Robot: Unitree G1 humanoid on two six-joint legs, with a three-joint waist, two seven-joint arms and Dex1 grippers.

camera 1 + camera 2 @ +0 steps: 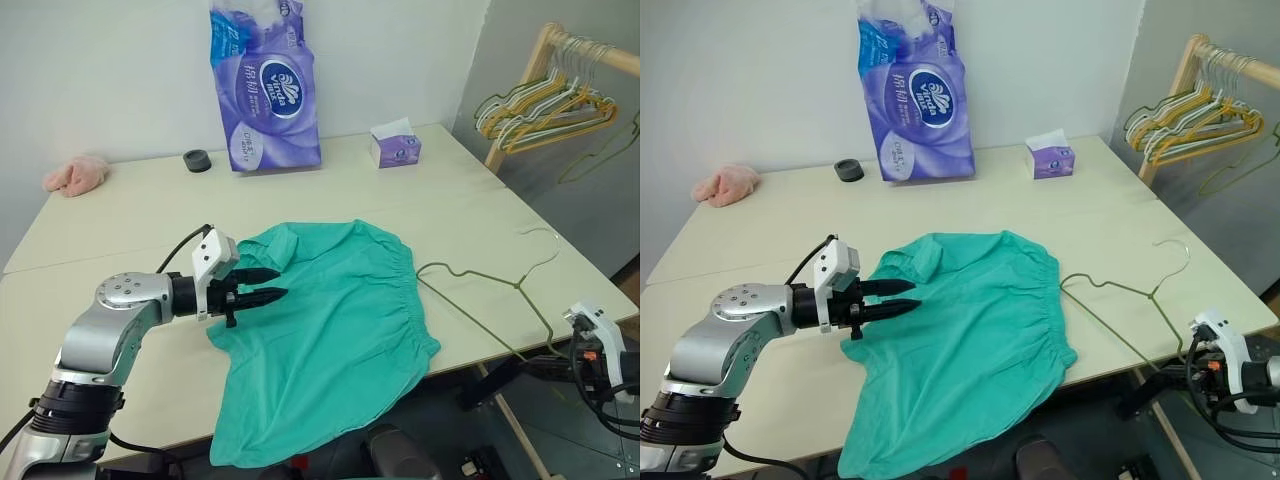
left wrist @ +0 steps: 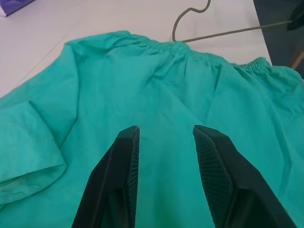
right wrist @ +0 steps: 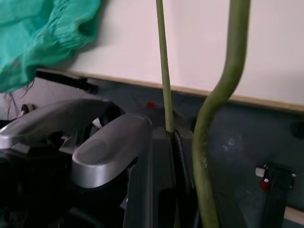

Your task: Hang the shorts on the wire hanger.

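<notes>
The teal-green shorts (image 1: 330, 330) lie spread on the table's middle, their gathered waistband facing right and one corner drooping over the front edge. My left gripper (image 1: 280, 282) hovers just above the shorts' left part, open, with nothing between its fingers (image 2: 123, 166). The wire hanger (image 1: 480, 285) is held up to the right of the waistband, hook (image 1: 545, 245) pointing away. Off the table's front right corner, my right gripper (image 1: 530, 362) is shut on the hanger's wire (image 3: 164, 71), which runs into its closed fingers.
At the back of the cream table (image 1: 150, 220) stand a purple pack of tissue rolls (image 1: 265, 85), a small tissue box (image 1: 396, 145) and a black tape ring (image 1: 197, 160). A pink cloth lump (image 1: 75, 175) lies far left. A wooden rack with several hangers (image 1: 545, 105) stands at the right.
</notes>
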